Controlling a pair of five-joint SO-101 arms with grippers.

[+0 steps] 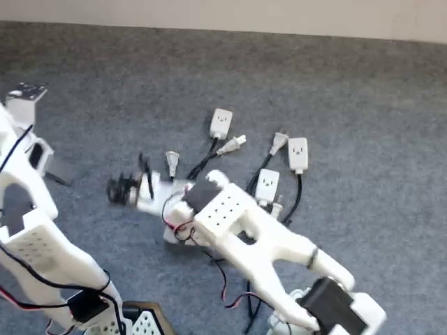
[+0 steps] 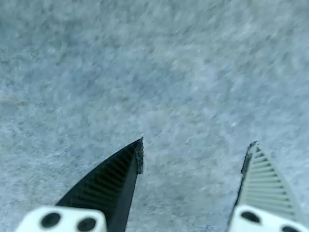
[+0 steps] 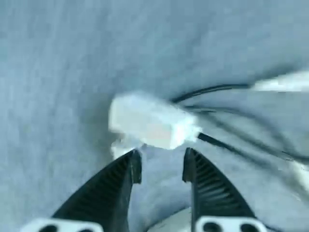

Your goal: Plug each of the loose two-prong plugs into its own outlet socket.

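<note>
The fingers [image 2: 120, 179] of the left gripper [image 2: 195, 152] are spread wide over bare carpet [image 2: 145, 72] and hold nothing. The right gripper [image 3: 161, 164] has its fingers a narrow gap apart, also empty, with a white block [image 3: 152, 123] on a black cord [image 3: 212, 89] just beyond the tips, probably a socket. In the high view, three sockets [image 1: 297, 154] and several loose plugs [image 1: 172, 162] lie mid-carpet. None appears plugged in, and their cords cross under the right arm [image 1: 237, 223]. The gap looks tight for the block, so pushing in could shove it away, and the crossed cords could drag neighbours along. No label or writing is readable anywhere.
</note>
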